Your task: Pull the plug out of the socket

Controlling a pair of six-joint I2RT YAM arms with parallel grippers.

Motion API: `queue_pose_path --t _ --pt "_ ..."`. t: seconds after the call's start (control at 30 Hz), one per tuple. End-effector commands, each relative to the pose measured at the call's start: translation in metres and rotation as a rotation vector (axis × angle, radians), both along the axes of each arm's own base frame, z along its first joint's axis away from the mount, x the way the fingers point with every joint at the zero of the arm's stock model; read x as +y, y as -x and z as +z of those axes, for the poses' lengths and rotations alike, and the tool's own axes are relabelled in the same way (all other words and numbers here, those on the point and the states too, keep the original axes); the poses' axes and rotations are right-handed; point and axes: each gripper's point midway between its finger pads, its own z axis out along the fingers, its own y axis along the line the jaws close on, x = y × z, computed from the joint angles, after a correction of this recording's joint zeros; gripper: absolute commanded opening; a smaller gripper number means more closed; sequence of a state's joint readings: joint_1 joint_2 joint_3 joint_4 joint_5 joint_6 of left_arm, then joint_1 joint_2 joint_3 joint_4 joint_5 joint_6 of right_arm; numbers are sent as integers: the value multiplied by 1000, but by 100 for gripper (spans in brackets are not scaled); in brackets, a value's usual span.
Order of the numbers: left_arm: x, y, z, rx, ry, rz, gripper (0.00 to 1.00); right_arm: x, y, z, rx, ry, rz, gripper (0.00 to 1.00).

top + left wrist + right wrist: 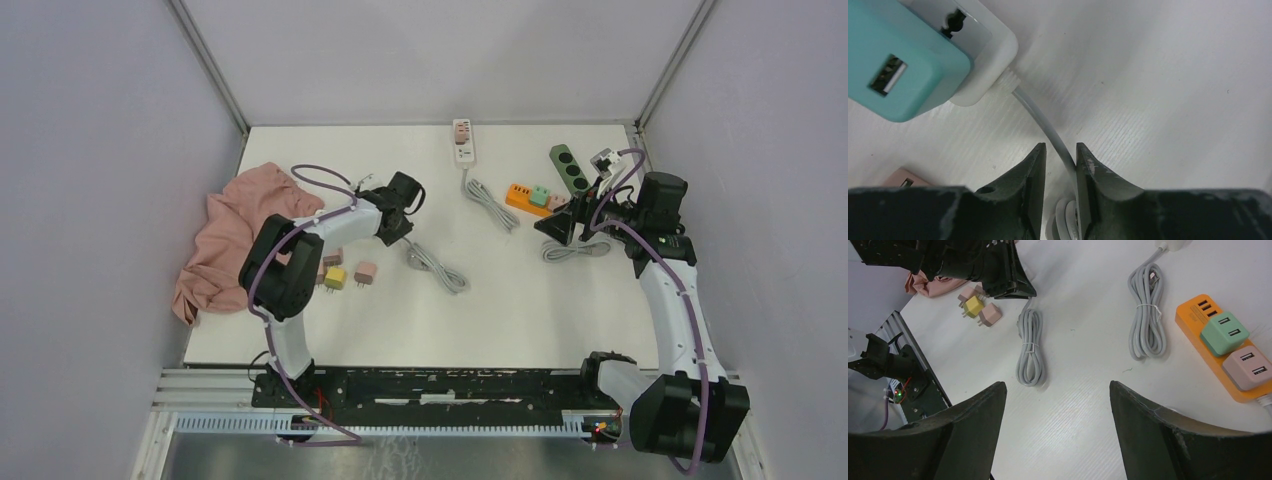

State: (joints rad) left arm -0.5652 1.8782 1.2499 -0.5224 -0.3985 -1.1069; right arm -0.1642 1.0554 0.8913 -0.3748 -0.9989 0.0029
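Note:
In the left wrist view a teal plug with a USB port sits in a white socket. The socket's grey cable runs down between my fingers. My left gripper is closing on that cable, which lies against the right finger. In the top view the left gripper covers the plug and socket, and the cable's coil trails toward me. My right gripper is open and empty above bare table; in the top view it hangs near the orange strip.
An orange power strip carries a green plug and a pink plug. A second cable coil leads to a white strip. A green strip lies far right. Loose plugs and a pink cloth lie left.

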Motion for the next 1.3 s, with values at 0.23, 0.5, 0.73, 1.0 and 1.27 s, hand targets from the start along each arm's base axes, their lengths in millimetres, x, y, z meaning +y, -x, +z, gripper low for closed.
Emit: queue_pose_path --t 0.23,0.5,0.73,1.0,1.27 --pt "-13 3 26 -70 -37 -19 10 4 -1 21 -80 -6 39 82" --pt "-38 29 45 -97 38 -48 4 5 1 23 -82 -9 45 81" --pt "-83 63 65 -133 185 -38 3 5 1 23 -82 -11 48 81" --pt "-152 96 75 -170 311 -88 3 5 2 25 -84 -10 51 81" --pt "-211 114 66 -140 318 -221 13 5 3 24 -85 -4 52 81"
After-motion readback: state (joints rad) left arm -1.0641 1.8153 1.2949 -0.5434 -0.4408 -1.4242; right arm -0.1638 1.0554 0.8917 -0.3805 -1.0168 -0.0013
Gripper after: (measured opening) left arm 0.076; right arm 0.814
